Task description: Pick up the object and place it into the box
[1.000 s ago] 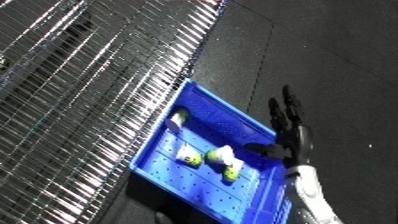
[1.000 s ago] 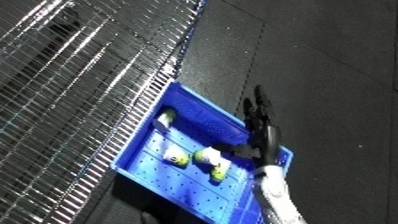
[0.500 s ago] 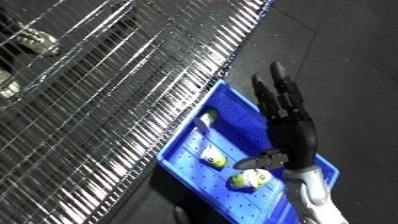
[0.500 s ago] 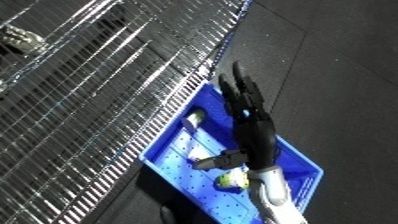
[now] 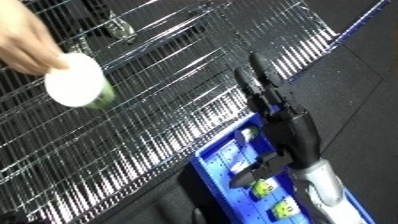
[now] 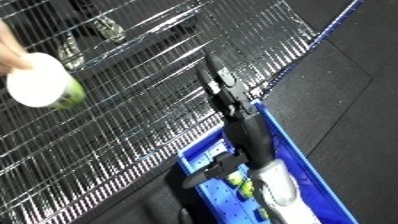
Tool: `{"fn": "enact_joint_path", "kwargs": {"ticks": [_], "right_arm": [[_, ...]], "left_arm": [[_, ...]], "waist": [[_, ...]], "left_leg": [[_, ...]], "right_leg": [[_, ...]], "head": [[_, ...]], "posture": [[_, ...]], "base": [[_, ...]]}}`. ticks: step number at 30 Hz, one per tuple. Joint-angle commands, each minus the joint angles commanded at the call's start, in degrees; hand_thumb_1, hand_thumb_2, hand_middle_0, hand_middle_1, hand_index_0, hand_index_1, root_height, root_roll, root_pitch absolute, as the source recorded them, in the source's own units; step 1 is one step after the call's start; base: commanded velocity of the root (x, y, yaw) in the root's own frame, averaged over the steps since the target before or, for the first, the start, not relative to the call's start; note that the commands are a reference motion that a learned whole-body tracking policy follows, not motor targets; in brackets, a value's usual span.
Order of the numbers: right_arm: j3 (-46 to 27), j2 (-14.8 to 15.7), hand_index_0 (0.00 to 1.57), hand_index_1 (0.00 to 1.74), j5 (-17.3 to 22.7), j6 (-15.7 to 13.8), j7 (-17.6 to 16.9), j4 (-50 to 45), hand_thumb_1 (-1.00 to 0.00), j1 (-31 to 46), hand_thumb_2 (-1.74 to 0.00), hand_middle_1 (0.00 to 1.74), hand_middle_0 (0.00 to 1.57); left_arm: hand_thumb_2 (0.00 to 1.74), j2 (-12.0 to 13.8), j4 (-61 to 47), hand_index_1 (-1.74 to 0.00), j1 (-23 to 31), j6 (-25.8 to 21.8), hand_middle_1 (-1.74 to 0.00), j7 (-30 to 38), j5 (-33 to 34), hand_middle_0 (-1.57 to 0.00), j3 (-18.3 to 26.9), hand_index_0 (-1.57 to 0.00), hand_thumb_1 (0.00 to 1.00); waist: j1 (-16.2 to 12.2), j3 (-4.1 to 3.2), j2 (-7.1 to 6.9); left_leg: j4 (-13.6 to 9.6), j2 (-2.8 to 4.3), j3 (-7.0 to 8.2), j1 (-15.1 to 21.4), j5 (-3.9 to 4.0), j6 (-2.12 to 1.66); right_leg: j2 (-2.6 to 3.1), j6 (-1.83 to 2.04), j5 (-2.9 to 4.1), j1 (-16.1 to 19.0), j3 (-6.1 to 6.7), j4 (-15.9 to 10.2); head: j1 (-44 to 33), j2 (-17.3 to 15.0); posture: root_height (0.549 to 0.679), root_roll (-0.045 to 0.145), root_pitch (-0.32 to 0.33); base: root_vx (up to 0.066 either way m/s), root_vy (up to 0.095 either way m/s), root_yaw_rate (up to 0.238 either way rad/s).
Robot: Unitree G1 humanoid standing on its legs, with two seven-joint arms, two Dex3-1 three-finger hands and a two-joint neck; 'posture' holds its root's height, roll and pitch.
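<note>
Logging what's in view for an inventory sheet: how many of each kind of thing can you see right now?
Blue bin: 1
Small green-and-white items lying in the bin: at least 3
White-topped cup held by a person's hand over the wire rack: 1
Robot hand: 1
Total: at least 6

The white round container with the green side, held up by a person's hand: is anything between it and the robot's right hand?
Nothing visible: only bare wire rack separates the white round container from the open right hand.
</note>
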Motion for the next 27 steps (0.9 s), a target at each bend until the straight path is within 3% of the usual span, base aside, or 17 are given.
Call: {"fn": "enact_joint_path", "kwargs": {"ticks": [5,12,19,27], "right_arm": [[2.6,1.7,0.0,0.0,-0.2,1.3,0.2,2.1,0.0,-2.4,0.0,0.0,0.0],[4.8,3.6,0.0,0.0,-1.4,2.1,-0.8,4.7,0.0,-4.1,0.0,0.0,0.0],[5.6,4.3,0.0,0.0,-3.0,1.8,-2.9,5.8,0.0,-4.4,0.0,0.0,0.0],[5.8,3.8,0.0,0.0,-6.7,0.9,-6.5,6.9,0.0,-5.0,0.0,0.0,0.0]], "left_arm": [[1.74,0.3,1.3,-1.74,-1.6,0.3,-1.74,-0.2,0.4,-1.57,-0.5,-1.57,1.0],[1.74,0.9,2.1,-1.74,-3.1,0.8,-1.74,-1.4,1.1,-1.57,-1.3,-1.57,1.0],[1.74,1.2,2.1,-1.74,-3.1,1.5,-1.74,-2.5,1.8,-1.57,-1.6,-1.57,1.0],[1.74,1.5,1.4,-1.74,-2.6,2.1,-1.74,-3.0,3.3,-1.57,-1.4,-1.57,1.0]], "waist": [[2.0,0.21,-0.79],[4.1,1.04,-1.5],[5.4,1.6,-1.89],[6.0,2.13,-1.79]], "left_leg": [[-0.6,0.06,-1.28,-0.4,1.02,0.01],[-1.2,-0.05,-2.23,-0.8,2.05,0.08],[-0.1,-0.4,-2.84,-1.3,1.67,0.31],[1.8,-0.64,-2.77,-2.3,0.93,0.54]], "right_leg": [[-0.17,0.51,0.29,0.2,-1.19,-0.1],[-0.58,1.08,0.47,0.2,-2.75,0.5],[-1.39,1.21,0.2,0.2,-3.82,1.4],[-1.85,1.04,-0.24,-0.5,-4.11,2.9]], "head": [[-5.2,0.5],[-10.6,1.8],[-11.9,1.6],[-11.5,1.5]], "posture": [[0.654,0.055,0.023],[0.653,0.046,0.021],[0.652,0.045,0.015],[0.649,0.044,0.01]], "base": [[0.0,-0.06,0.192],[0.002,-0.043,0.207],[0.027,-0.016,0.134],[0.03,0.0,0.048]]}}
